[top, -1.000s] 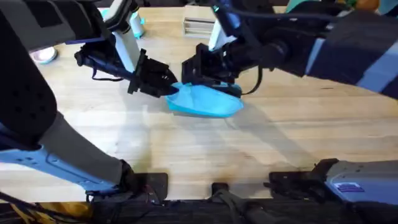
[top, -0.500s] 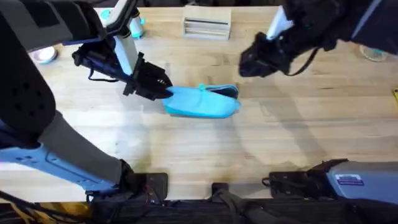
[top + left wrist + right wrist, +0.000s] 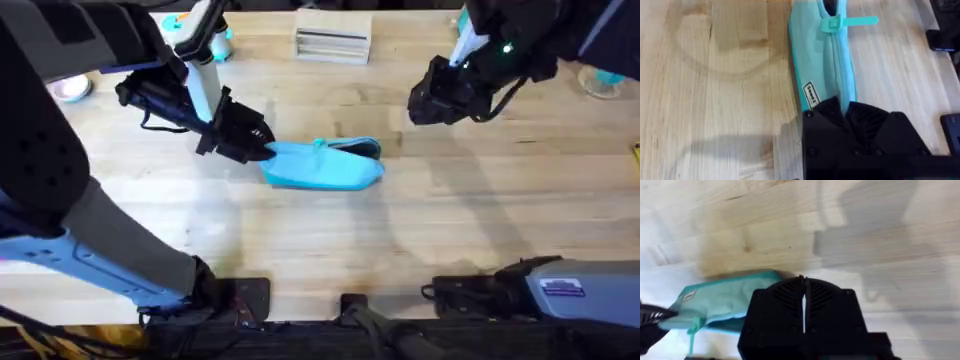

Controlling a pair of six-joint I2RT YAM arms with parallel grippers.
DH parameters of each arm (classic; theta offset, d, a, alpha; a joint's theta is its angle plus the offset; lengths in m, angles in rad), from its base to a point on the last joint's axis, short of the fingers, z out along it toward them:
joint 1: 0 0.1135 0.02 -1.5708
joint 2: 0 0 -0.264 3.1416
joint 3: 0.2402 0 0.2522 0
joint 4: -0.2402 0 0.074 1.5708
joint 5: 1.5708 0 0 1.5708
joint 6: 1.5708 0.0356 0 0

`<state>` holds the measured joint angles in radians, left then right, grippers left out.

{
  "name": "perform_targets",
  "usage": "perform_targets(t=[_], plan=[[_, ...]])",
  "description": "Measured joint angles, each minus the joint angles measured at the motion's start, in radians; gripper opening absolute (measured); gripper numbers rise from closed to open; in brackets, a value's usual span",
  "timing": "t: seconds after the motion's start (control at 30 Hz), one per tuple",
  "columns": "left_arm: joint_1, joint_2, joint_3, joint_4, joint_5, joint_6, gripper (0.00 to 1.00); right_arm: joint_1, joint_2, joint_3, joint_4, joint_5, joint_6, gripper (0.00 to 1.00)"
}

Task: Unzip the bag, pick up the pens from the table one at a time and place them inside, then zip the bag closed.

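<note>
Plainly the unzipping is the step in hand, and seemingly near done; the bag (image 3: 322, 166) is held up off the table (image 3: 420, 230) near the middle, its zipper parted at the end away from the left arm, the pull tab (image 3: 847, 22) sticking out sideways partway along; the left gripper (image 3: 262, 148) is clamped on the bag's near end, holding it; the right gripper (image 3: 425, 105) hangs well clear of the bag toward the table's far right, its 2 fingers pressed together on nothing; 1 yellow stick, perhaps a pen (image 3: 636, 151), shows at the right edge; next, I judge, the right arm must part its fingers and fetch a pen while the left holds the mouth steady.
</note>
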<state>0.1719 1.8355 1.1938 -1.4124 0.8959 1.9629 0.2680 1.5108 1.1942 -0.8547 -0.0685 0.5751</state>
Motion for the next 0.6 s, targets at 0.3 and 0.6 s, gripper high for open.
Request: perform_targets(t=[0.3, 0.6], plan=[[0.0, 0.0, 0.0, 0.001, 0.0, 0.0, 0.043, 0.001, -0.083, 0.0, 0.041, -0.108, -0.019, 0.113], [0.0, 0.0, 0.0, 0.007, -0.003, 0.0, 0.043, 0.076, -0.176, 0.003, 0.173, -0.164, -0.086, 0.751]])
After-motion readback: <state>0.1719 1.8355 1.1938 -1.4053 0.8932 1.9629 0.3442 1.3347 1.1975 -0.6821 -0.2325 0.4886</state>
